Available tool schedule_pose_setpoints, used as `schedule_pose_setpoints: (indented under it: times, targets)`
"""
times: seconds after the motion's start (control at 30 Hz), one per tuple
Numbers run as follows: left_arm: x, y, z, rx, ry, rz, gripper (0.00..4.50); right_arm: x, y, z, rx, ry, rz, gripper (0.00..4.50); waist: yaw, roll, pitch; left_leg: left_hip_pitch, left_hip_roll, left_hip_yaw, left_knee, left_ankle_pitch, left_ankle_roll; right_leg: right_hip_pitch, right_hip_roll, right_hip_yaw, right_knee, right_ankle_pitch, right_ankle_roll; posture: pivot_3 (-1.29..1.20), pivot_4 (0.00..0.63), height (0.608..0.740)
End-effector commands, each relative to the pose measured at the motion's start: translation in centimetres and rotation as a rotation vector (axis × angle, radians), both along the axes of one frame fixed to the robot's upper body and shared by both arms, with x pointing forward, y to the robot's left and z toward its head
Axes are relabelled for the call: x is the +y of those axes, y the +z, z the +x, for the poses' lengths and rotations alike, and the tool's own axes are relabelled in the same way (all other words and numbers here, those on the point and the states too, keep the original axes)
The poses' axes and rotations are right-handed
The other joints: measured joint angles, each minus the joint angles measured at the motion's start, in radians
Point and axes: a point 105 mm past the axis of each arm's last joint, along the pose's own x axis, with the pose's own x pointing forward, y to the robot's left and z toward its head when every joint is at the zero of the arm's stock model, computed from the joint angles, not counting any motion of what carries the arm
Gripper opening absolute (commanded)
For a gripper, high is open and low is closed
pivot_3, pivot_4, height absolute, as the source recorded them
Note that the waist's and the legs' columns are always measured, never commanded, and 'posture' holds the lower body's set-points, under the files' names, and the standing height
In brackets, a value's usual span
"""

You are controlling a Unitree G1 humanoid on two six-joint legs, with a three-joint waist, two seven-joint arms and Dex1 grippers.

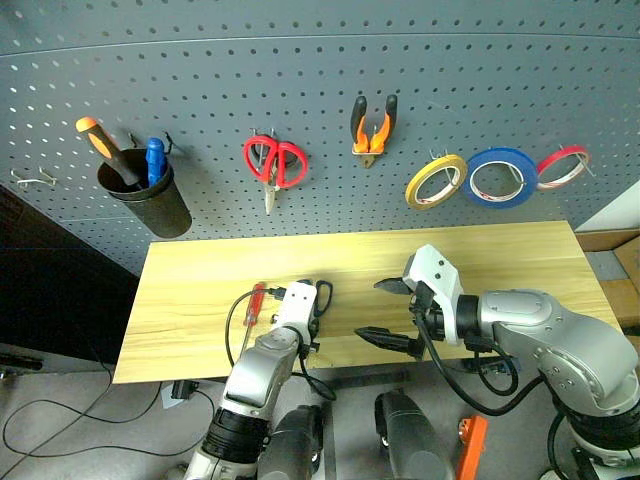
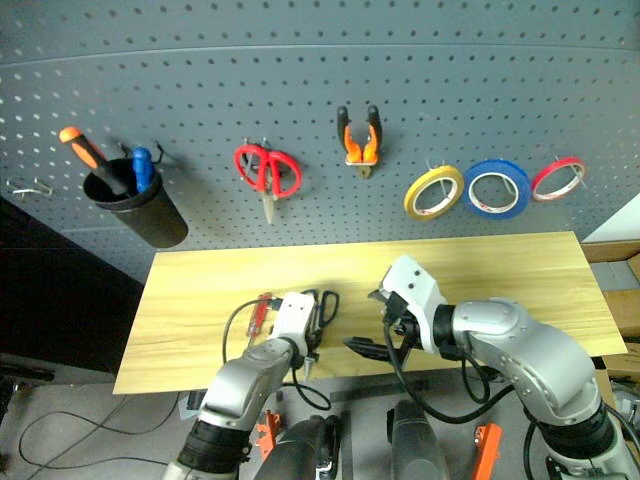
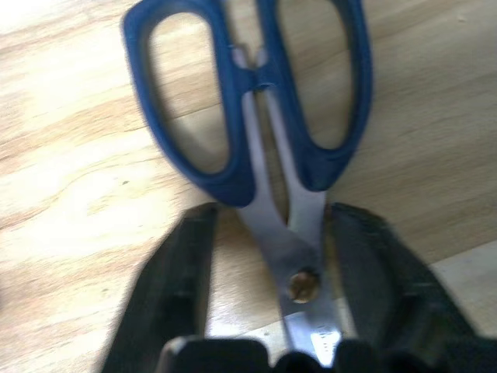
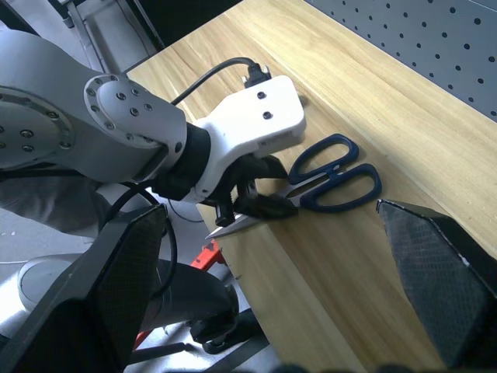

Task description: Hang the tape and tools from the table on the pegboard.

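Left gripper (image 4: 252,203): at the table's near edge, about 7 o'clock in the head view; its two fingers (image 3: 175,287) straddle the scissors' blades at the pivot, close on either side. Whether they already pinch the steel I cannot tell.
Scissors (image 4: 330,180): blue-handled, flat on the table, handles pointing away toward the pegboard, blade tips toward the near edge.
Right gripper (image 1: 392,310): at 5 o'clock, held above the table's near edge beside the left gripper, fingers wide apart and holding nothing.
Screwdriver (image 1: 254,304): red handle, lying on the table just at 9 o'clock of the left gripper, partly hidden by it.
Table (image 1: 520,260): light wood, bare across its far half.
Pegboard (image 1: 320,70): dark grey, behind the table at 12 o'clock.
Pliers (image 1: 372,128): orange and black, hung at 12 o'clock.
Yellow tape (image 1: 435,181): hung at 1 o'clock, touching the blue roll (image 1: 500,177); the red roll (image 1: 562,166) comes next at 2 o'clock.
Red scissors (image 1: 274,165): hung at 11 o'clock.
Black cup (image 1: 150,195): hung at 10 o'clock, holding an orange-handled screwdriver (image 1: 98,140) and a blue-handled tool (image 1: 154,160).
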Motion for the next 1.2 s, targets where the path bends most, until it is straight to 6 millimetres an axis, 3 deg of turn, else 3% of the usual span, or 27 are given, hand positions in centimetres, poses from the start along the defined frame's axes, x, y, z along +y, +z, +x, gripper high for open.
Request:
schedule_pose_setpoints:
  times: [0.03, 0.17, 0.33, 0.57, 0.83, 1.2]
  targets:
    - [-0.1, -0.2, -0.6, 0.003, -0.038, -0.059, 0.92, -0.1, 1.0, -0.2, -0.047, 0.008, 0.011, 4.50, 0.000, 0.000, 0.000, 0.000, 0.000, 0.000, 0.000, 0.000, 0.000, 0.000, 0.000, 0.000, 0.000, 0.000, 0.000, -0.26, 0.291, 0.740]
    - [-0.1, 0.9, -0.8, -0.053, -0.104, -0.102, 0.51, -0.7, 1.3, 0.2, -0.050, -0.021, 0.015, 4.50, 0.001, 0.000, 0.000, 0.000, 0.000, 0.000, 0.000, 0.000, 0.000, 0.000, 0.000, 0.000, 0.000, 0.000, 0.000, -0.25, 0.291, 0.740]
    - [0.7, 3.0, -1.1, -0.128, -0.169, -0.176, 0.32, -1.2, 2.8, 0.8, -0.103, -0.051, 0.066, 4.50, -0.001, 0.000, 0.000, -0.001, 0.001, 0.000, -0.001, 0.000, 0.000, 0.000, 0.000, -0.001, -0.001, 0.000, 0.000, -0.25, 0.289, 0.740]
    - [2.0, 9.8, -2.1, -0.381, -0.336, -0.361, 0.29, -1.3, 6.4, 0.9, -0.280, -0.049, 0.180, 4.50, 0.000, 0.000, 0.000, -0.001, 0.003, 0.000, -0.001, 0.000, 0.000, -0.001, 0.000, -0.003, -0.002, 0.001, -0.001, -0.24, 0.287, 0.740]
    - [3.9, 16.2, -2.7, -0.634, -0.426, -0.385, 0.29, -1.1, 8.6, 0.6, -0.309, -0.016, 0.304, 4.50, 0.000, 0.000, 0.000, -0.001, 0.004, 0.001, -0.001, 0.000, 0.000, 0.000, 0.000, -0.006, -0.003, 0.001, -0.002, -0.21, 0.278, 0.740]
    - [3.6, 19.8, -1.9, -0.825, -0.476, -0.321, 0.29, -0.6, 9.4, 0.5, -0.333, 0.033, 0.346, 4.50, 0.005, 0.000, 0.000, -0.001, 0.005, 0.000, -0.001, 0.000, 0.000, 0.000, 0.000, -0.009, -0.003, 0.002, -0.003, -0.20, 0.267, 0.740]
